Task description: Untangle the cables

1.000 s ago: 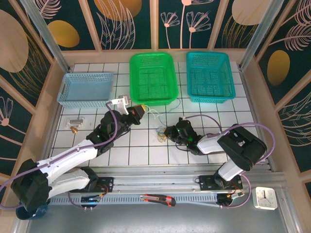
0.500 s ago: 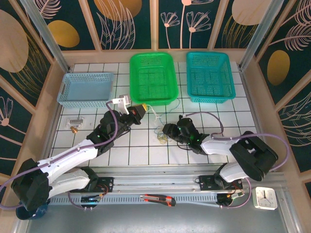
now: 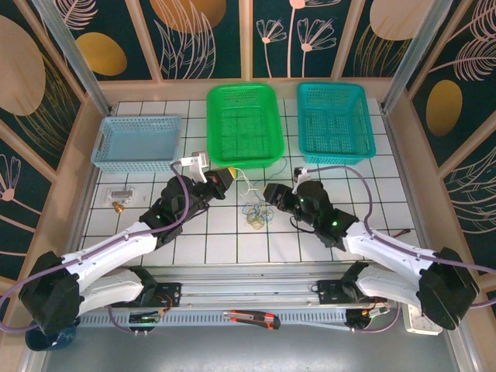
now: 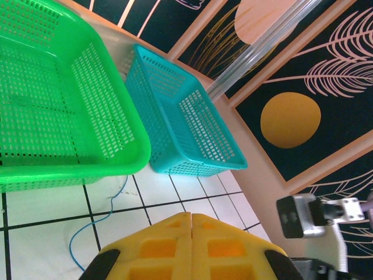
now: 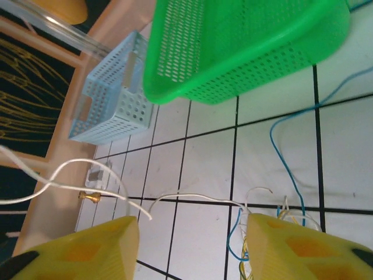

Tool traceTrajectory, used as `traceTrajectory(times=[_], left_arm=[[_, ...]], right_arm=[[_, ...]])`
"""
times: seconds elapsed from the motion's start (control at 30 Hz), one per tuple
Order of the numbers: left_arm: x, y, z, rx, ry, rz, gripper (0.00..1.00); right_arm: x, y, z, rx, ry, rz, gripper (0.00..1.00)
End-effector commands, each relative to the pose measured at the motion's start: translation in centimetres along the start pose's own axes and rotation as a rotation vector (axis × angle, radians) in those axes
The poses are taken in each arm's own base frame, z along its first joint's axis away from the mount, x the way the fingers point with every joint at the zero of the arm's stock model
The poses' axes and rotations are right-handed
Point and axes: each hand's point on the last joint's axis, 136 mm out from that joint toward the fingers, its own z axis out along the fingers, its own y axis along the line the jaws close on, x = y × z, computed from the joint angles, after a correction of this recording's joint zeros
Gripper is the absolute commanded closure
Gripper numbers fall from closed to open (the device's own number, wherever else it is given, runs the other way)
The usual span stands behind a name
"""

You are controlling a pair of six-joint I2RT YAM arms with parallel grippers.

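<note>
The cables (image 3: 255,211) lie as a small tangle of yellowish-green, blue and whitish loops on the tiled table (image 3: 225,232), between my two grippers. My left gripper (image 3: 230,173) is shut, its yellow fingers (image 4: 169,239) pressed together; a whitish cable (image 3: 243,181) runs from its tip down to the tangle. My right gripper (image 3: 268,194) stands open just right of the tangle, nothing between its fingers (image 5: 303,245). In the right wrist view the tangle (image 5: 284,217) sits against the right finger, and a raised whitish cable (image 5: 192,197) crosses the gap. A blue cable (image 5: 284,153) trails toward the green basket.
Three baskets line the back: light blue (image 3: 137,142), green (image 3: 242,124), teal (image 3: 335,122). A small metal part (image 3: 120,192) and a brass piece (image 3: 118,206) lie at the left. A box cutter (image 3: 252,318) and a clock (image 3: 424,315) rest by the front rail.
My right gripper has opened, let go of the tangle and risen as its arm stretched out flatter. The tangle now lies looser on the tiles. The left gripper stayed put.
</note>
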Motion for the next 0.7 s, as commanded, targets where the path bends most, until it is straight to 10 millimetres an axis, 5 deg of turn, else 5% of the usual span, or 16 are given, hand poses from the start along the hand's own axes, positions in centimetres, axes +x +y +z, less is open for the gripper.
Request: traceTrajectory(times=[0.0, 0.23, 0.67], left_arm=[[-1.1, -1.5, 0.1, 0.050, -0.031, -0.016, 1.00], [-0.9, -1.2, 0.2, 0.042, -0.022, -0.018, 1.00], [-0.7, -1.2, 0.3, 0.045, -0.019, -0.021, 1.00]], right_arm=[[-1.4, 2.1, -0.9, -0.033, -0.043, -0.098, 0.44], [-1.2, 4.3, -1.3, -0.096, -0.069, -0.336, 0.38], [0.1, 4.0, -0.5, -0.103, -0.067, -0.601, 0.36]])
